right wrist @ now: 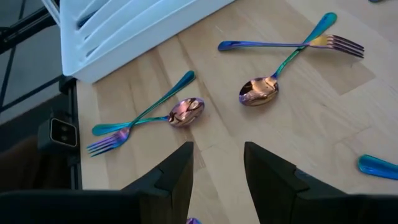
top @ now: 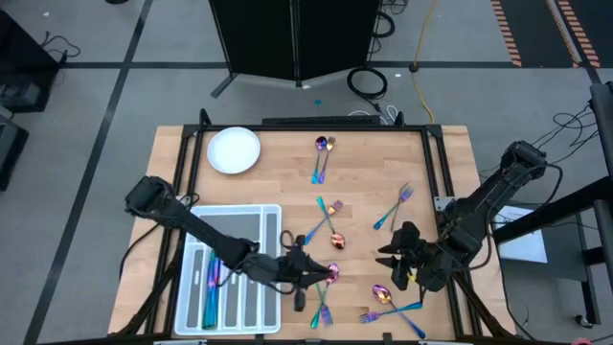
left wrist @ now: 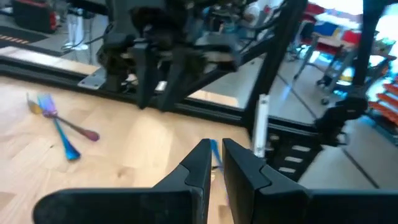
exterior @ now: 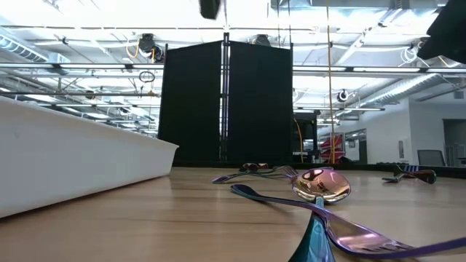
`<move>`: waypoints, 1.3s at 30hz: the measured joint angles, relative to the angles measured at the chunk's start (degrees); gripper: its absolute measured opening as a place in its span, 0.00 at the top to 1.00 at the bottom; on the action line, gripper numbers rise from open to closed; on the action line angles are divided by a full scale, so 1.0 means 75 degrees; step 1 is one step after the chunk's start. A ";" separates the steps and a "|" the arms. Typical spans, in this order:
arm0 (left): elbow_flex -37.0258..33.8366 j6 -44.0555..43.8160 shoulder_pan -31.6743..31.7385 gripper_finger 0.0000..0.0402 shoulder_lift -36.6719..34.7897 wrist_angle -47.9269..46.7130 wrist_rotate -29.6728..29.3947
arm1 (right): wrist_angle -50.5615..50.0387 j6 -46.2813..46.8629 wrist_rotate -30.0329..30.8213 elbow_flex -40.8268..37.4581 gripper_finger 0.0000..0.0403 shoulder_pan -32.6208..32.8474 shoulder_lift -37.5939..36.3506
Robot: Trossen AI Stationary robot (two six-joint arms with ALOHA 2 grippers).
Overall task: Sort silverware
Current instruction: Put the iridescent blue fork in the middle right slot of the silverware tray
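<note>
Left wrist view: the left jaws sit low in my picture, and a slim blue piece of silverware (left wrist: 215,152) shows right at their tips. I cannot tell whether they are clenched on it.
Left jaws, place: on the high view they hang just off the compartment tray (top: 235,208), on its side toward the right arm. The left arm (top: 192,225) reaches slantwise across the tray, and a purple spoon bowl (top: 332,271) sits right by the tips.
Right jaws: released, with the two dark fingers (right wrist: 177,174) partly open and only bare surface (right wrist: 217,143) between them.
Right jaws, place: well apart from the tray, at the end of the right arm (top: 488,196), with loose pieces between them and it.
Pieces nearest the tray: a copper-purple spoon (right wrist: 186,112) lies crossed with a teal-handled fork (right wrist: 102,144), both close to the tray's corner.
Pieces farther from the tray: a second spoon (right wrist: 258,91) has its handle crossing another fork (right wrist: 345,43).
Sorted pieces: a few blue and teal pieces (top: 211,283) lie lengthwise inside the tray's compartments.
Low view: a gold-pink spoon (exterior: 320,185) rests on the surface, with the tray's white wall (exterior: 73,167) off to one side.
Plate: a white round plate (top: 234,150) stands just beyond the tray's far end.
</note>
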 joint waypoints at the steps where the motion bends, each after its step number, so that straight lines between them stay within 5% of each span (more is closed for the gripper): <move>1: 0.0078 -0.0002 0.0085 0.90 0.0134 -0.0012 0.0000 | -0.0006 0.0002 0.0007 -0.0001 0.68 0.0035 0.0003; 10: 0.1091 -0.0552 0.1367 0.90 0.1346 -0.0791 0.1352 | -0.0272 0.0032 0.0142 0.0000 0.68 0.0099 0.0003; 17: 0.2851 -0.0816 0.2365 0.90 0.2586 -0.2361 0.2508 | -0.0990 0.0415 0.0730 0.0000 0.68 0.0099 -0.0141; 28: 0.6642 -0.0495 0.3455 0.90 0.4698 -0.4708 0.3529 | -0.5461 0.4615 0.0901 0.0000 0.68 0.0099 -0.0414; 39: 0.8483 0.0312 0.4183 0.90 0.5566 -0.6176 0.3303 | -0.6630 0.6288 0.0473 -0.0172 0.68 -0.0132 -0.0414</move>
